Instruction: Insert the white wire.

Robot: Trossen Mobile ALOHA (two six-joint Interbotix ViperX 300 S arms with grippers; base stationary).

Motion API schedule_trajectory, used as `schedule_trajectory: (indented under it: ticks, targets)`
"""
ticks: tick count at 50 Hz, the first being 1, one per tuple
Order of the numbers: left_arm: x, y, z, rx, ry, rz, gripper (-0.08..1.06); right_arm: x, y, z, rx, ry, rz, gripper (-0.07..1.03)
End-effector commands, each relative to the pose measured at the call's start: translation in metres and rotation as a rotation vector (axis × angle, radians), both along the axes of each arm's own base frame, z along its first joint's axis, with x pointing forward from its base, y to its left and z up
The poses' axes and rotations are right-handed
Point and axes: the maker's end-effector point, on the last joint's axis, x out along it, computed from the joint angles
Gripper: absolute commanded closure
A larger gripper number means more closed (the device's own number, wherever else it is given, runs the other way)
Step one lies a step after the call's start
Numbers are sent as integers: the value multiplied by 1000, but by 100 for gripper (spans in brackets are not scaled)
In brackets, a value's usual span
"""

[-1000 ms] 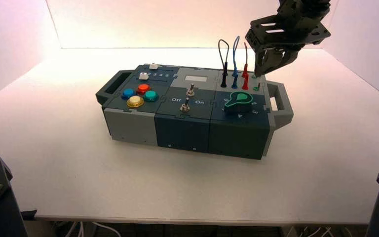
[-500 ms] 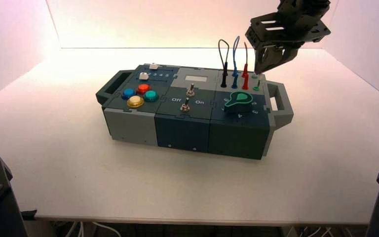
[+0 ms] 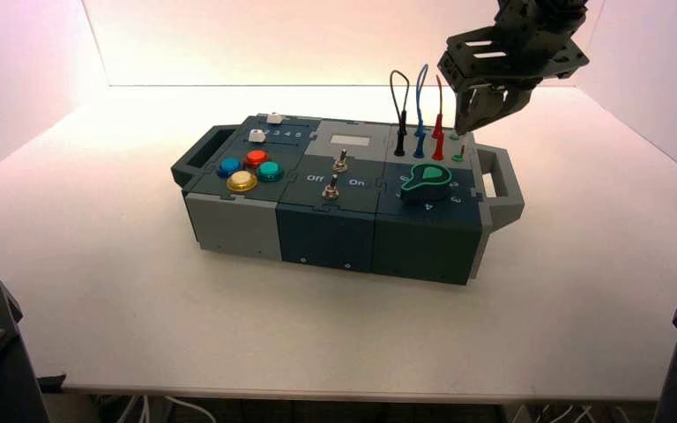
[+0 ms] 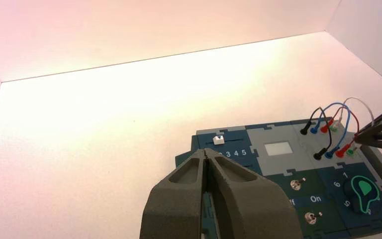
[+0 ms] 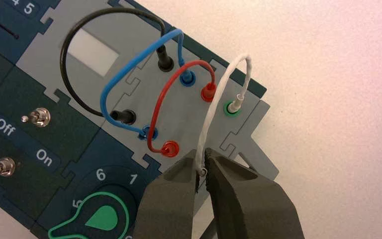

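The right gripper (image 5: 202, 162) is over the right end of the box, clamped on the loose end of the white wire (image 5: 210, 118). The wire's other plug stands in the green socket (image 5: 232, 109) by the box's back right corner. The held end is close to the nearer green socket (image 4: 349, 152); I can't tell whether its tip has entered.

The main risk is a slightly tilted plug catching on the socket's rim, then twisting in the grip when pushed. Pulling the loop too far could also tug the seated plug loose.

Next to it, the red wire (image 5: 159, 102) is the likeliest snag, as the jaws come down close to its near plug. The blue wire (image 5: 122, 74) and black wire (image 5: 65, 59) arch beyond it. The knob (image 5: 102, 217), toward the box's front edge, could be knocked, as could the right handle (image 3: 506, 187). The left gripper (image 4: 205, 152) is parked left of the box, tips together.
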Motion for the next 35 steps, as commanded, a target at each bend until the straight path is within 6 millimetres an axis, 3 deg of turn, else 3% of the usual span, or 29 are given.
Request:
schedule_trajectory:
  ticks: [1,35]
  targets:
    - [4,-3,13,-14,-31,-4,101,12,2,13,18,-44,-7,99]
    - [4,-2,13,-12,-31,-4,101,13,3,6,13,-28,-9,99]
